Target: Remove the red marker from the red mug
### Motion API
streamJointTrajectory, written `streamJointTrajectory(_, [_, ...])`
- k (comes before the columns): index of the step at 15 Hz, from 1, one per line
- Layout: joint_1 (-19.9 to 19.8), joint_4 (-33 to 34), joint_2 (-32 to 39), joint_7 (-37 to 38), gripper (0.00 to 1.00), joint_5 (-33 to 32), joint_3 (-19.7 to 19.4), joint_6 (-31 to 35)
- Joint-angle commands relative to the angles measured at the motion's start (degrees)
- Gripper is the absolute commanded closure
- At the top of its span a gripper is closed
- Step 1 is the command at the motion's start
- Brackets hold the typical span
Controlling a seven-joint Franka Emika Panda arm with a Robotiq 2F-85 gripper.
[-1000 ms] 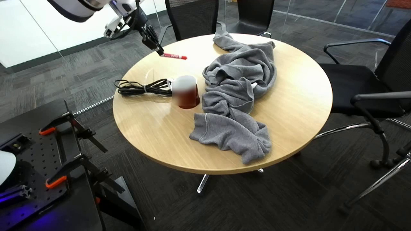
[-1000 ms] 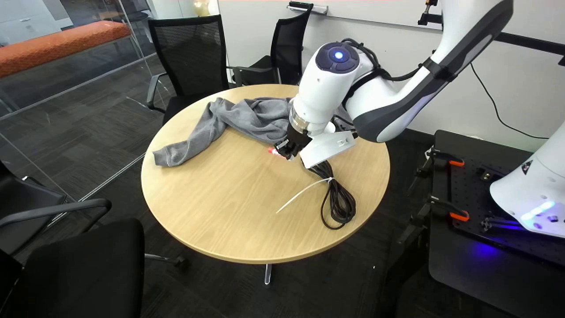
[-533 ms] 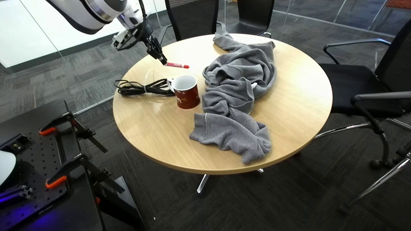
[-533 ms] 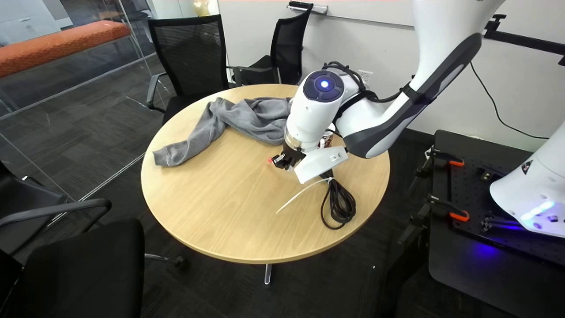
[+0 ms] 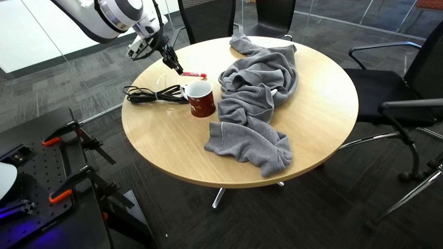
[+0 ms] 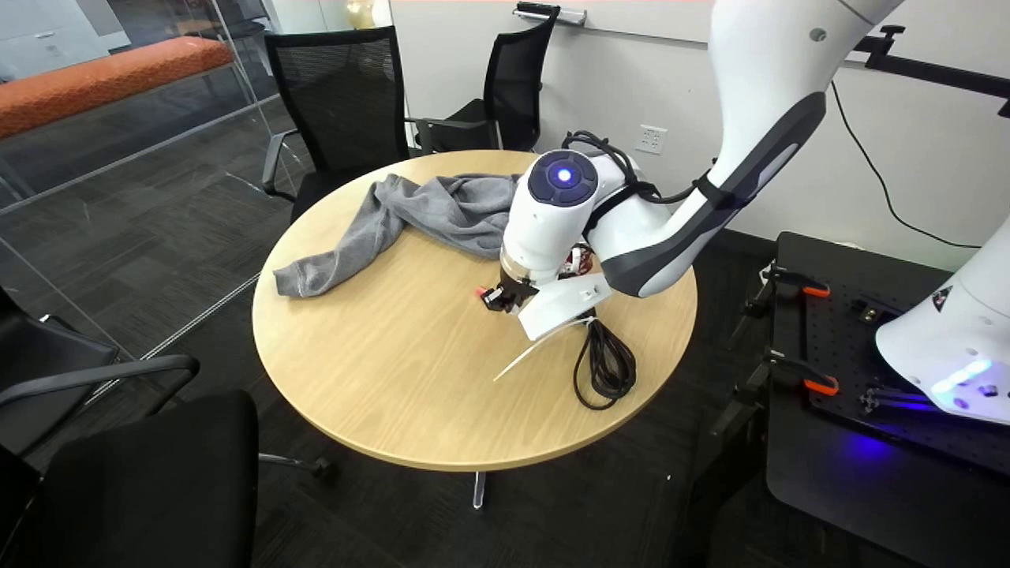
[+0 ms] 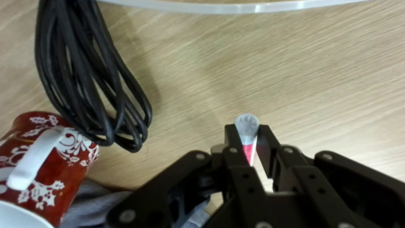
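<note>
Wrist view: black two-fingered claw (image 7: 248, 134) pinching a thin red stick-shaped marker (image 7: 247, 125) btwn its fingertips, pale grey end poking out past them. In an exterior view the marker's red cap (image 5: 203, 75) points to approx 3 o'clock from the claw, just over or on the round pale-wood table (image 5: 166, 145), can't tell which. Claw tilted there, tips aimed at 5 o'clock, w/ the white-and-grey jointed arm (image 5: 116, 12) extending off to 10. In an exterior view the arm slants off to 2 o'clock w/ a sharp bend, its rounded white wrist joint (image 6: 544, 225) at the claw's 1, blue light on. Glossy dark-red round mug (image 5: 202, 105) w/ white print: upright on table, marker outside it, at claw's 5 o'clock in an exterior view; handle at 10, visible inside plain white. Black coiled cable (image 5: 168, 94) at mug's 9 o'clock, thin white plastic tie (image 6: 517, 361) round it. Crumpled grey cloth (image 5: 256, 100) at mug's 3, just beside it. Wrist view puts the mug approx 9 o'clock of the claw, cable at 10, cloth at 8.
</note>
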Motion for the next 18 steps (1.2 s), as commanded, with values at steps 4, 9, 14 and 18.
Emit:
streamJointTrajectory(4, [0.3,2.2,1.8,-1.1,0.4,2.5,-0.2,0.3])
streamJointTrajectory(9, [0.6,2.5,1.7,-1.6,0.04,3.9,-0.5,0.5])
streamJointTrajectory(14, [0.9,-0.3,-1.8,-2.3,0.0,3.3,-1.1,4.5])
streamJointTrajectory(18, [1.4,-4.9,-7.4,-5.3,0.0,3.5,-1.7,8.4])
